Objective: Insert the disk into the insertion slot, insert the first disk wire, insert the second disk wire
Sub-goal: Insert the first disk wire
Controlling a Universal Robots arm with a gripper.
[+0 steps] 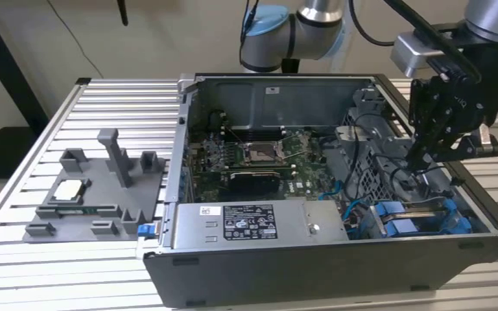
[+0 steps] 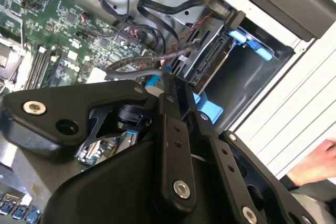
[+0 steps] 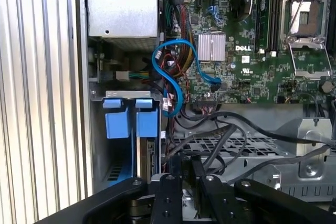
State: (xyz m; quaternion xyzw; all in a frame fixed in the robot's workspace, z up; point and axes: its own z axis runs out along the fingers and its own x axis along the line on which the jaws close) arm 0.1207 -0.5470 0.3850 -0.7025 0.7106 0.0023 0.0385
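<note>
gripper [image 1: 422, 159] hangs inside the pc case [image 1: 318, 272] at 3 o'clock in the exterior view, most likely gripping something thin, the disk [image 3: 148, 145] sits in the insertion slot [image 3: 126, 94] at 6 o'clock of the gripper, just beside a 2nd blue carrier [image 3: 115, 123]

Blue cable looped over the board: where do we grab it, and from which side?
Likely the blue cable at the top of its loop, coming straight down through the open side of the case. The loop seems to arch clear of the board there; lower down it runs in among the black wires.
</note>
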